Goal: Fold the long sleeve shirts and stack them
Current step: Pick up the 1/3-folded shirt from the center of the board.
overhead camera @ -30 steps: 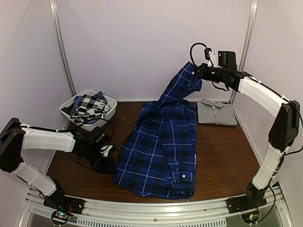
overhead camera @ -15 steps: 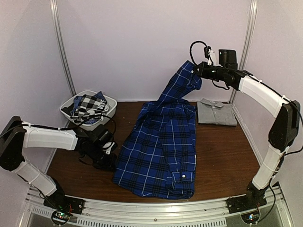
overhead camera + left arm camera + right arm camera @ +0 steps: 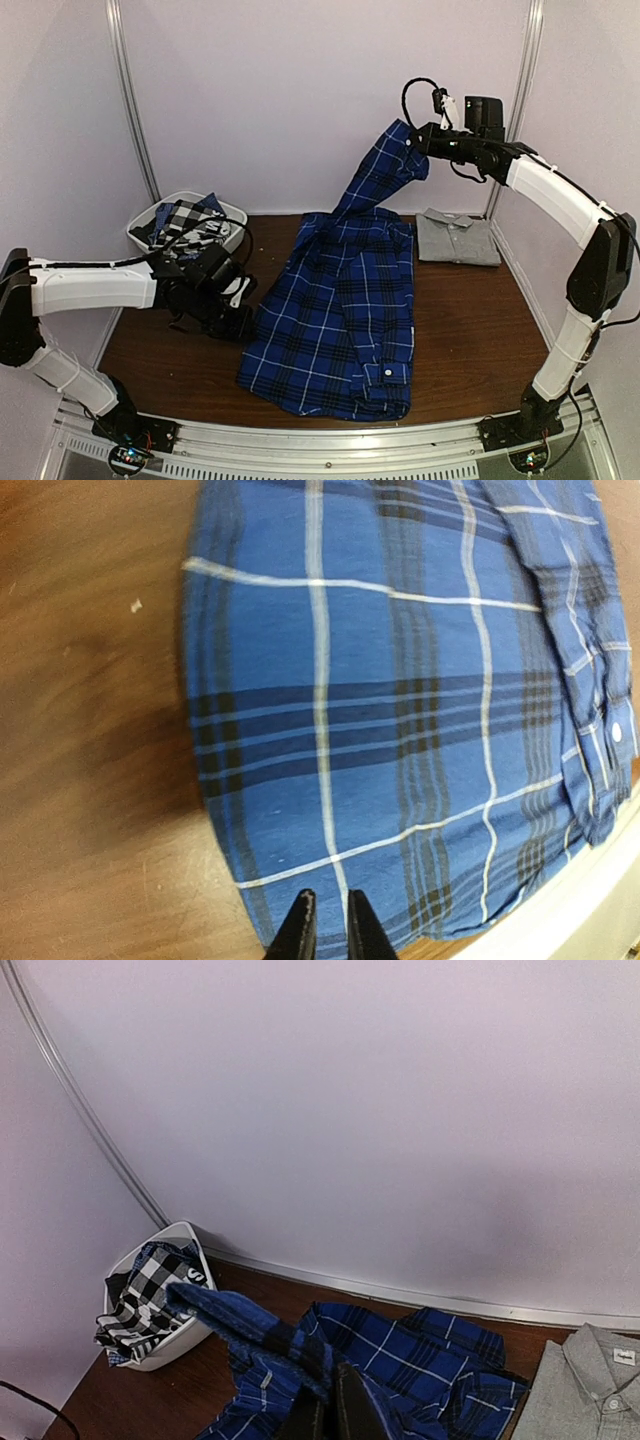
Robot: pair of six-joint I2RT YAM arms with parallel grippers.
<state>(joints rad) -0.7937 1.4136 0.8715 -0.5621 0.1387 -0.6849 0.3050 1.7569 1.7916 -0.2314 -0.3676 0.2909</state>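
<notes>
High at the back, right hand (image 3: 422, 150) pinching blue plaid shirt (image 3: 340, 310), left hand (image 3: 329, 910) low, grip unclear.

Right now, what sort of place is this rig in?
Likely an enclosed robot test cell: plain pale walls with a metal corner post, left arm and right arm bolted to an aluminium rail, blue plaid shirt staged on a wooden table.

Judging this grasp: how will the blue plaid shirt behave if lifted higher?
Probably floppy: the blue plaid shirt hangs limp from the right end effector, the rest lying rumpled on the table. Likely light, since one pinched edge carries the raised part. It may drag and bunch.
</notes>
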